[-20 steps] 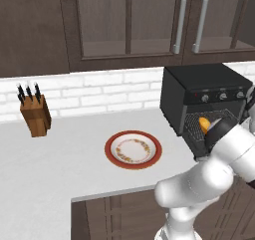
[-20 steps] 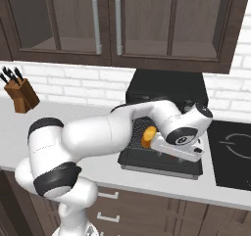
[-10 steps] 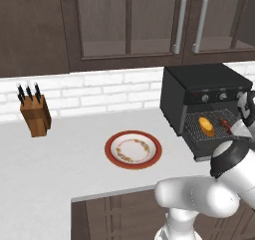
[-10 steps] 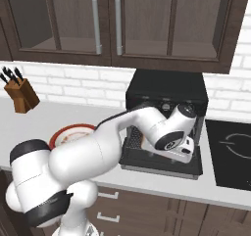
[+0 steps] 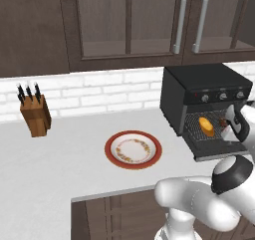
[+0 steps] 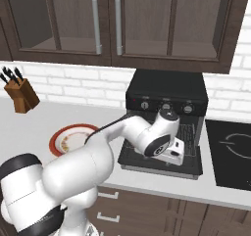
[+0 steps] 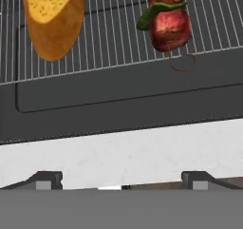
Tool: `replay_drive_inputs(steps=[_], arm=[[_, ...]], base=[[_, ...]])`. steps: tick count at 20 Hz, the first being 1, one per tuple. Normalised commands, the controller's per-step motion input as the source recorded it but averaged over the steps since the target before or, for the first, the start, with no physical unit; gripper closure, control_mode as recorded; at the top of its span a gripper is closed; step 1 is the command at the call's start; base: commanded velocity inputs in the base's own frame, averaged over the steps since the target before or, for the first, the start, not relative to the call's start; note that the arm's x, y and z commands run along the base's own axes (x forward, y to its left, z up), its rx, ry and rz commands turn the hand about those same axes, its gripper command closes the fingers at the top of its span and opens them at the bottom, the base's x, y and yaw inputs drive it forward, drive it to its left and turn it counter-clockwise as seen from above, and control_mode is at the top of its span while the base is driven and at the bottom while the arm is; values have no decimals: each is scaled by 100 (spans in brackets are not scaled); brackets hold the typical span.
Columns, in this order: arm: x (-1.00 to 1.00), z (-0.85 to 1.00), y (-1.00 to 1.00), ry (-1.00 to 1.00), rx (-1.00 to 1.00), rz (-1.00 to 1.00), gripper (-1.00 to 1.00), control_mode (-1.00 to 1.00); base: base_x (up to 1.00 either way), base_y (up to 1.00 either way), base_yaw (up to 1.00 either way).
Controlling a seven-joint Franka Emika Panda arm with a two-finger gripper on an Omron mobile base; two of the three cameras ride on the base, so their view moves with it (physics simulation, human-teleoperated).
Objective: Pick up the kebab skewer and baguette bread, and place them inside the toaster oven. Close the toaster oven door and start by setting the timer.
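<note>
Golden bread [image 7: 51, 19] lies on the oven [image 5: 201, 92] rack at eleven o'clock in the hand view, skewer [image 7: 167, 21] at one o'clock. Tool [image 7: 119, 180] spread wide, empty, above the lowered door [image 7: 118, 100].

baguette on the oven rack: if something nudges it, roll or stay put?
The baguette bread looks rounded and oval, so it could roll sideways. It lies across the wire rack, whose bars probably resist sliding. It looks small and likely light, so a slight push may shift it.
</note>
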Motion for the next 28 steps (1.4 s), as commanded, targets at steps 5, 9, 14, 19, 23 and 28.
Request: replay_drive_inputs(steps=[5,9,14,19,23,28], arm=[[25,-10,0,3,0,-7,-100,-100],[31,-12,0,0,0,-5,-100,-100],[11,-31,0,0,0,0,-100,-100],[44,-31,0,0,0,-2,-100,-100],[33,-31,1,-1,0,-2,-100,-100],[29,-21,0,-1,0,-2,-100,-100]], base=[[0,0,0],[0,0,0],[0,0,0],[0,0,0],[0,0,0],[0,0,0]])
